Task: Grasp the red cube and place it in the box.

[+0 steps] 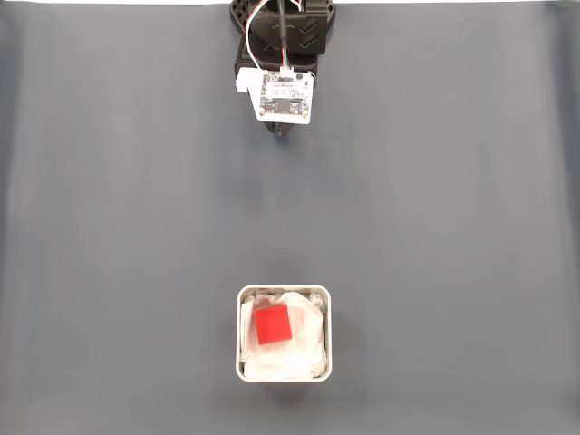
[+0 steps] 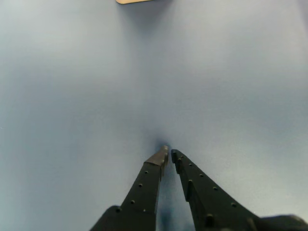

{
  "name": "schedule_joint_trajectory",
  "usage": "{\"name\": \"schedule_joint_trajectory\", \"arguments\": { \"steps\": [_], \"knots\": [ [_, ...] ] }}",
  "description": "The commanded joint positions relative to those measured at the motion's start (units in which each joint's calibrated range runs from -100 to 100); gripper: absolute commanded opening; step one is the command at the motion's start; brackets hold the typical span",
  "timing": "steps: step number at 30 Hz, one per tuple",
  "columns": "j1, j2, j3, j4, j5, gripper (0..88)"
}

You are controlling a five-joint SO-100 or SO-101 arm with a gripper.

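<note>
In the fixed view the red cube (image 1: 272, 324) lies inside the box (image 1: 329, 335), on its white wrinkly lining, slightly left of the box's middle. The box stands on the grey mat near the front edge. The arm is drawn back at the top of that view, and under its white circuit board (image 1: 285, 95) the gripper (image 1: 283, 132) pokes out just a little, far from the box. In the wrist view the gripper (image 2: 168, 153) points down at bare mat, its two black fingers almost touching with nothing between them.
A plain grey mat (image 1: 136, 227) covers the whole table. A pale sliver (image 2: 132, 1) at the top edge of the wrist view looks like the box's rim.
</note>
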Motion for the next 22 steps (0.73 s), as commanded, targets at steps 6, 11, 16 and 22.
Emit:
{"name": "schedule_joint_trajectory", "arguments": {
  "steps": [6, 11, 16, 22],
  "knots": [
    [-0.48, 0.09, 0.45, 1.6, 1.32, 0.0],
    [-0.48, 0.09, 0.45, 1.6, 1.32, 0.0],
    [-0.48, 0.09, 0.45, 1.6, 1.32, 0.0],
    [-0.48, 0.09, 0.45, 1.6, 1.32, 0.0]
  ]
}}
